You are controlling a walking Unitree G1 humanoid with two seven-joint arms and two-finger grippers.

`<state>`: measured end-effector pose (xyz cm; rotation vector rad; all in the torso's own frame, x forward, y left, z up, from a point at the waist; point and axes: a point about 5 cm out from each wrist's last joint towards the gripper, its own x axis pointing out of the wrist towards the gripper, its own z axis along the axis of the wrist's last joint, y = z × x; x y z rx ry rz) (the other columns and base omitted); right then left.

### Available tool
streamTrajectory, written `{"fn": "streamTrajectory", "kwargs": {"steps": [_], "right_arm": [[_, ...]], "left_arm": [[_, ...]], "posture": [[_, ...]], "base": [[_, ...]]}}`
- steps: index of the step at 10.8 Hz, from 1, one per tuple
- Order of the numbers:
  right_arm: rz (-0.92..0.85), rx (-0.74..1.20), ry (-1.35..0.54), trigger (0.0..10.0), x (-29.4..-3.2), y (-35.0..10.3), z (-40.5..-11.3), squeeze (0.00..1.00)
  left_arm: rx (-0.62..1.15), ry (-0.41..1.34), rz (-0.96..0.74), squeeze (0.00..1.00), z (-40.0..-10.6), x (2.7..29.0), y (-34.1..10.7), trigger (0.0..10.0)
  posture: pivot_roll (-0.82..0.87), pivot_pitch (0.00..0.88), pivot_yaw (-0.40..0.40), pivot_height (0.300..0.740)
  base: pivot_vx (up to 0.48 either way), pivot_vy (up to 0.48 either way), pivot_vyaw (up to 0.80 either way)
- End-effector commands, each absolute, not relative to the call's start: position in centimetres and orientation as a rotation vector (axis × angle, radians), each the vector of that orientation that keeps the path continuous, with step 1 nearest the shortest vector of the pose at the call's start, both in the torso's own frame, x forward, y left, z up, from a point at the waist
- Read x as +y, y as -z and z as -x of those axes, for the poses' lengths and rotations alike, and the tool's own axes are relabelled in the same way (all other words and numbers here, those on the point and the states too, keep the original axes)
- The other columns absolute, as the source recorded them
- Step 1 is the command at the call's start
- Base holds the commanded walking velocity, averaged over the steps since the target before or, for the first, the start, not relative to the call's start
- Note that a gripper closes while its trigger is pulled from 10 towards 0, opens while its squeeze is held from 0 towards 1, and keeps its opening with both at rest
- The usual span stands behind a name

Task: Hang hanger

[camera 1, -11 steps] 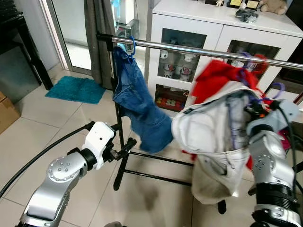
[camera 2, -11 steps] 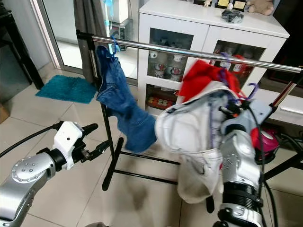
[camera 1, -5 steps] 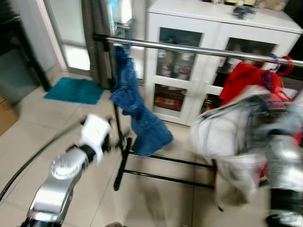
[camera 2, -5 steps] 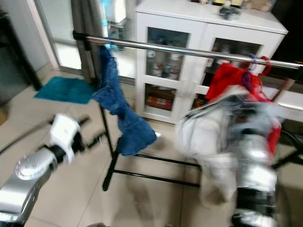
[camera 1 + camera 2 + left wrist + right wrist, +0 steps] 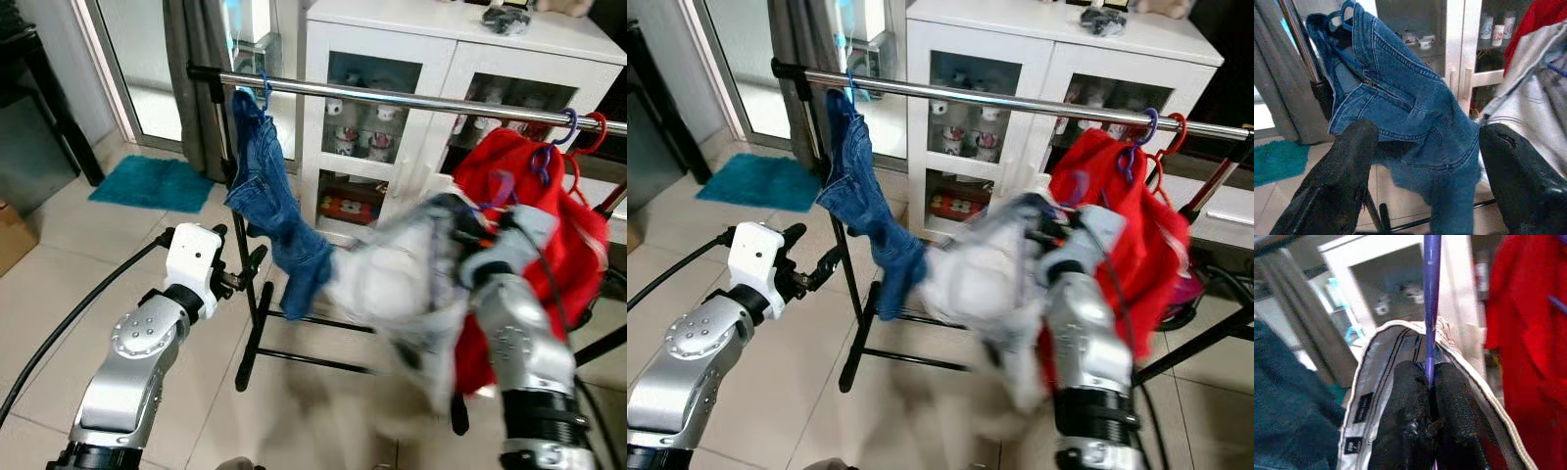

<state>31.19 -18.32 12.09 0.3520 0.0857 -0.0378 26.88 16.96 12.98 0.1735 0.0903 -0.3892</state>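
Observation:
A chrome rail (image 5: 411, 98) on a black rack crosses the room. Blue jeans (image 5: 269, 201) hang from a blue hanger at its left end. At its right end a red garment (image 5: 549, 196) hangs on purple and red hooks. My right gripper (image 5: 1428, 382) is shut on the stem of a purple hanger (image 5: 1431, 284) that carries a white garment (image 5: 392, 284), blurred, below the rail between the jeans and the red garment. My left gripper (image 5: 240, 257) is open beside the rack's left post, with the jeans (image 5: 1410, 112) in front of its fingers.
A white cabinet (image 5: 431, 39) with glass doors stands behind the rack. The rack's black base bars (image 5: 294, 357) lie on the tiled floor. A teal mat (image 5: 147, 181) and a grey curtain (image 5: 196, 98) are at the back left. A cardboard box (image 5: 12, 235) sits far left.
My right arm has swung the white garment left and lower, close to the jeans, uncovering the red garment. My left gripper has risen a little toward the rack post. The camera shifted.

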Motion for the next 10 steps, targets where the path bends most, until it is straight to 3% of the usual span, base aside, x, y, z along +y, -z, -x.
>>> {"fn": "streamTrajectory", "kwargs": {"steps": [1,2,4,9,10], "right_arm": [[-0.323,0.013,-0.016,10.0,-17.6,-13.7,-31.2,0.0],[-0.335,0.037,-0.021,10.0,-17.2,-13.2,-31.0,0.0],[-0.357,0.05,-0.016,10.0,-16.8,-12.8,-30.8,0.0],[-0.298,0.038,-0.131,10.0,-15.8,-13.9,-31.0,0.0],[-0.274,0.038,-0.144,10.0,-15.6,-14.1,-31.1,0.0]], "left_arm": [[0.086,0.385,-0.184,0.0,-27.0,16.7,-13.1,10.0],[0.091,0.388,-0.185,0.0,-27.0,16.6,-13.1,10.0],[0.101,0.4,-0.208,0.0,-27.0,16.6,-13.0,10.0],[0.11,0.424,-0.219,0.0,-26.9,16.3,-13.0,10.0],[0.112,0.426,-0.222,0.0,-26.8,16.3,-13.0,10.0]], "posture": [[0.01,0.0,-0.041,0.74],[0.01,0.0,-0.041,0.74],[0.01,0.0,-0.034,0.74],[0.01,0.0,-0.034,0.74],[0.01,0.0,-0.038,0.74]], "base": [[0.262,0.0,0.0],[0.296,0.0,0.0],[0.315,0.0,-0.8],[0.321,0.0,0.0],[0.322,0.0,0.8]]}}
